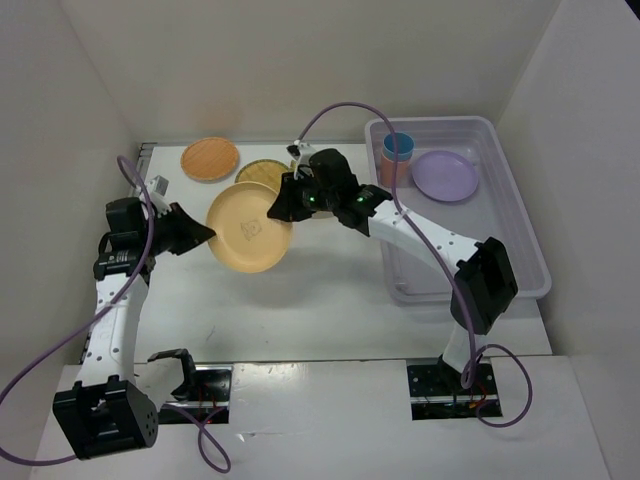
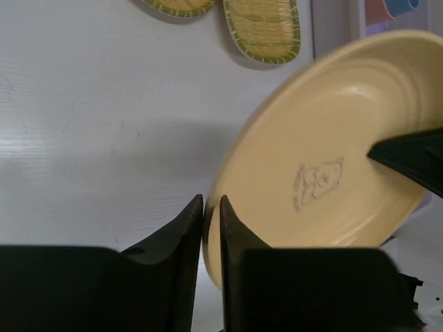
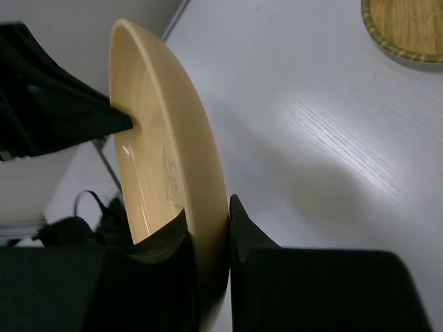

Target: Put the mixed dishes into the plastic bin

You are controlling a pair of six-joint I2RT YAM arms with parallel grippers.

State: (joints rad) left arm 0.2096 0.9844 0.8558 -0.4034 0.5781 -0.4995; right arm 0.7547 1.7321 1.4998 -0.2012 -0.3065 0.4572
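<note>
Presently inside plastic bin (image 1: 495, 205), far end: blue cup (image 1: 398, 145) set in coral cup (image 1: 388, 174), lavender round plate (image 1: 445, 176) flat just beside them. Cream round plate (image 1: 248, 228) left of bin, held tilted off table (image 1: 300, 310); pale, glossy, faint bear print at centre. Left gripper (image 2: 211, 207) pinching one rim, right gripper (image 3: 208, 221) clamped on opposite rim. Orange plate (image 1: 210, 158) and two yellow woven-look plates (image 2: 263, 28) flat on table beyond.

Beyond the cream plate (image 1: 243, 205), the woven plate (image 1: 262, 171) is partly hidden by its far rim. In the left wrist view the cream plate's right side is cropped. Its printed figure (image 1: 250, 231) looks like a faint bear from above.
</note>
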